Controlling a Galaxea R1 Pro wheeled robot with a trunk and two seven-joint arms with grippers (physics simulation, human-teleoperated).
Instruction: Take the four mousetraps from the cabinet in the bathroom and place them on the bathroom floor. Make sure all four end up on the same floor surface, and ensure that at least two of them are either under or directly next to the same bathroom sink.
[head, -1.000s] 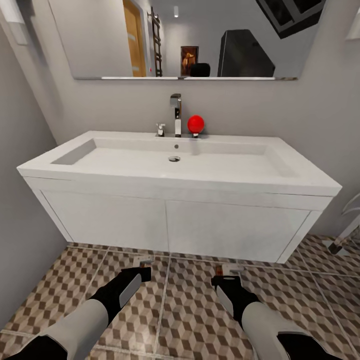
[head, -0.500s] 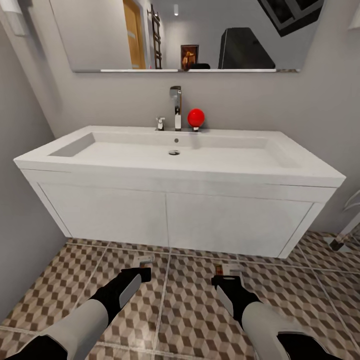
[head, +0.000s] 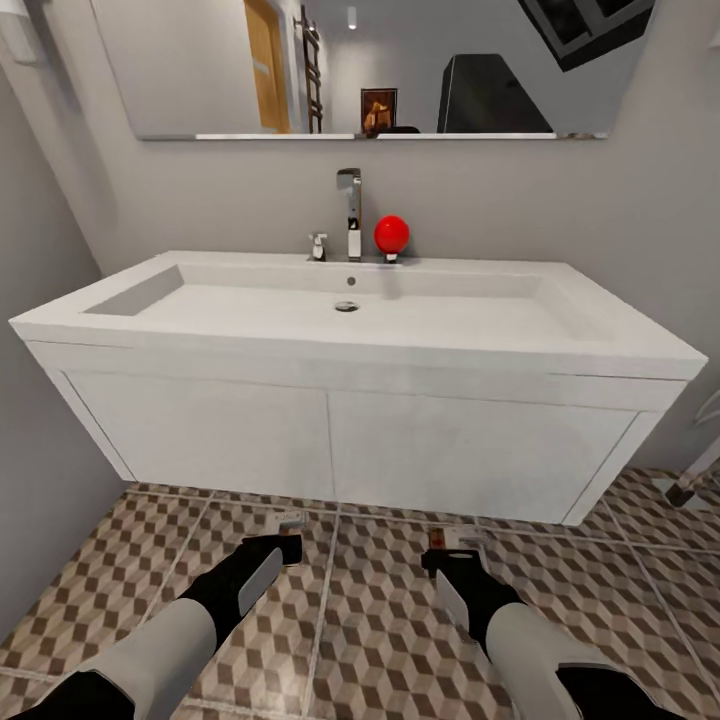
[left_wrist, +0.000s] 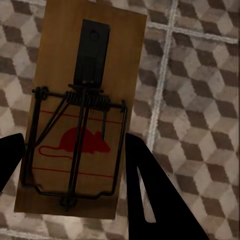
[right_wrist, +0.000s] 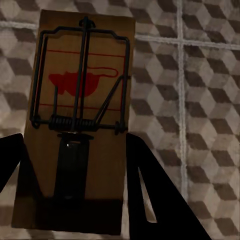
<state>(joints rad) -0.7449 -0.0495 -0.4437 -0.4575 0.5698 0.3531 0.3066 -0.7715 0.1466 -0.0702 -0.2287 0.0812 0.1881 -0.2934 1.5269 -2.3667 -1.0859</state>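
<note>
Gripping one mousetrap (left_wrist: 80, 115) between its fingers, the left claw (head: 287, 533) hangs over the bathroom floor (head: 380, 620). The right claw (head: 447, 548) is clamped on a second mousetrap (right_wrist: 80, 125), both just before the white sink (head: 350, 325) vanity.

both end effectors (head: 290, 535) (head: 440, 548) forward, low, clamped

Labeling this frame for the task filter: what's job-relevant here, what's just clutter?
Job:
- left gripper holding a mousetrap
- right gripper holding a second mousetrap
- sink on its white vanity
- tiled floor

Clutter:
- red ball by the tap
- mirror
</note>
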